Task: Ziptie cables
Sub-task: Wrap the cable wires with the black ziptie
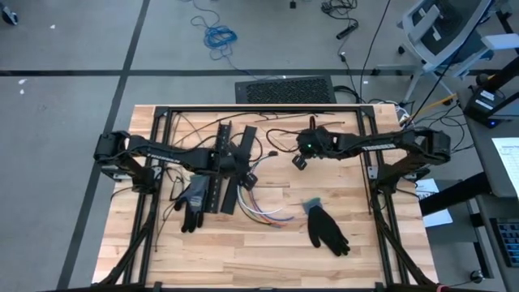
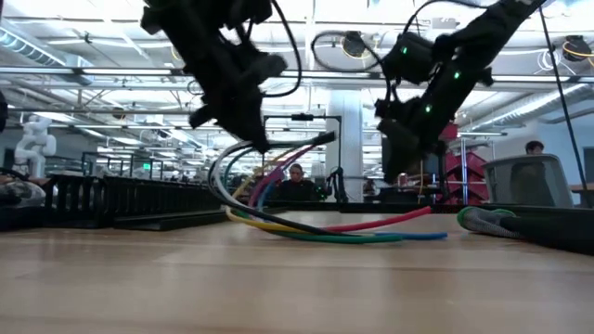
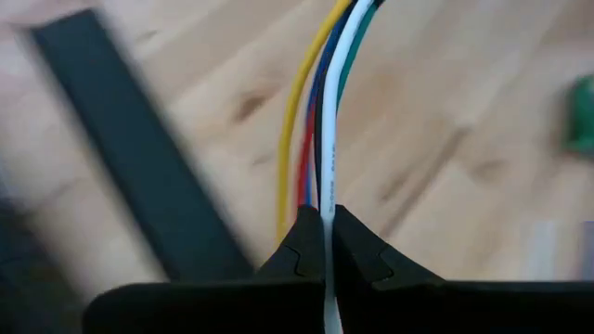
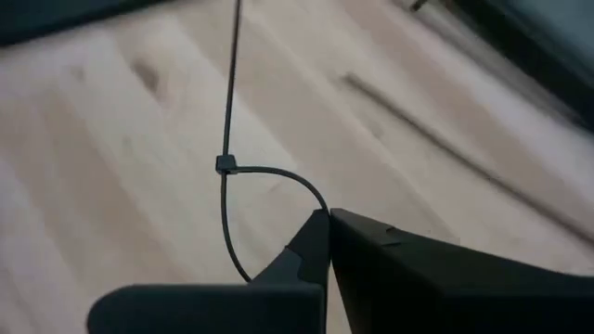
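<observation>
left wrist view: left fingers (image 3: 325, 243) pinch cables (image 3: 327, 111) | right wrist view: right fingers (image 4: 327, 243) clamp looped ziptie (image 4: 243, 171)

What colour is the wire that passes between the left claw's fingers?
White. It runs through the shut left claw among the cables; the left wrist view shows it best.

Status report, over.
Left gripper shut on cables, lifted. Right gripper shut on looped ziptie, apart from the bundle. Nothing blocking.

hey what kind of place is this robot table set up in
Probably a large open lab or workshop. The low view shows a high ceiling with exposed beams, a seated person and a grey office chair behind the light wooden table; the high view shows grey floor.
</observation>
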Robot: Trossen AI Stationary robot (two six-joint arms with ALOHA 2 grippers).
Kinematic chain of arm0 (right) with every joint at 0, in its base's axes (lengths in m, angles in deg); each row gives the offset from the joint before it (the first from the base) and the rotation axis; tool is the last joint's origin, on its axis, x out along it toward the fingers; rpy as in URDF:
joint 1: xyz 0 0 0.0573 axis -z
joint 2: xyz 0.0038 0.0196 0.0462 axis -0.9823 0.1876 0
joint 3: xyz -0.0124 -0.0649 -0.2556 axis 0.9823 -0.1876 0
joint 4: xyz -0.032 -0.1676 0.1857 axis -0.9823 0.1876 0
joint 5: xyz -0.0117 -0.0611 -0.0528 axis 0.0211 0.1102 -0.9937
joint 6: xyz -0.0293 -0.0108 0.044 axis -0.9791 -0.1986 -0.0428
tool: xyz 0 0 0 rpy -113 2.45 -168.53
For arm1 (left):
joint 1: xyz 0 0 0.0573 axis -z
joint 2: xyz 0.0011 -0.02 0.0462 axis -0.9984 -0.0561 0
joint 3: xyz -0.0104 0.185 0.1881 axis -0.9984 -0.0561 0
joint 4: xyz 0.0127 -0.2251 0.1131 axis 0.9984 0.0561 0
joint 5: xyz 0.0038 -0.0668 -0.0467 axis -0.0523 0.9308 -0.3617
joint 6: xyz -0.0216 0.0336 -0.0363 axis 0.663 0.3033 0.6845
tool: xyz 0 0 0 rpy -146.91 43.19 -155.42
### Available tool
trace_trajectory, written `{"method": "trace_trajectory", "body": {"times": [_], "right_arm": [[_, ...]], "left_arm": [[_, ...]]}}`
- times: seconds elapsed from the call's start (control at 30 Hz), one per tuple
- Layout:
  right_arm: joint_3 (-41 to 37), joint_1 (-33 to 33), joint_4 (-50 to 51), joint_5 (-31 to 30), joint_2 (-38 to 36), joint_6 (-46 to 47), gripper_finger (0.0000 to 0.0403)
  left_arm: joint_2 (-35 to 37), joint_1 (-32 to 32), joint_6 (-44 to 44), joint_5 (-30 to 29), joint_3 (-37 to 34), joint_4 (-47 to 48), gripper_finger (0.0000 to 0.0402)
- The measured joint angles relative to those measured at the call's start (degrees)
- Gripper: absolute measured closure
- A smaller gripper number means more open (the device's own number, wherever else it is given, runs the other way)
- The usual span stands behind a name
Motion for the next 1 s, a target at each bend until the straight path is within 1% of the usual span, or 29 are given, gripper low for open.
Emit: {"method": "trace_trajectory", "body": {"times": [0.07,0.27,0.4,0.5,0.67,0.77,0.87,0.93,1.0], "right_arm": [[0.0,-0.5,1.5,-2.3,0.1,0.2,0.0403],[1.0,-3.2,1.6,-7.5,4.2,4.4,0.0403],[5.5,-6.2,1.4,-12.6,8.6,4.7,0.0403],[10.3,-8.8,1.3,-16.5,11.9,1.0,0.0403],[18.5,-12.5,3.5,-22.4,16.3,-5.3,0.0403],[22.2,-13.9,7.8,-23.0,18.1,-7.0,0.0403],[22.8,-15.2,11.8,-26.7,19.4,-7.0,0.0403],[22.7,-15.5,14.2,-28.8,19.9,-6.3,0.0403],[22.7,-15.5,14.4,-29.2,20.2,-5.5,0.0403]], "left_arm": [[0.0,-0.7,-0.1,2.8,0.4,-1.8,0.0398],[0.0,-1.6,0.1,8.6,2.8,-0.1,0.0398],[-0.5,-1.7,1.5,8.9,2.8,1.3,0.0398],[-1.8,-1.7,1.6,9.7,2.7,3.5,0.0398],[-4.7,-1.5,4.0,9.9,2.7,4.1,0.0398],[-5.2,-0.8,5.4,6.5,2.6,5.0,0.0398],[-4.8,0.4,6.1,2.9,2.7,4.6,0.0398],[-4.6,1.0,6.2,2.3,2.7,4.4,0.0398],[-4.5,1.3,6.6,2.5,2.7,2.9,0.0398]]}}
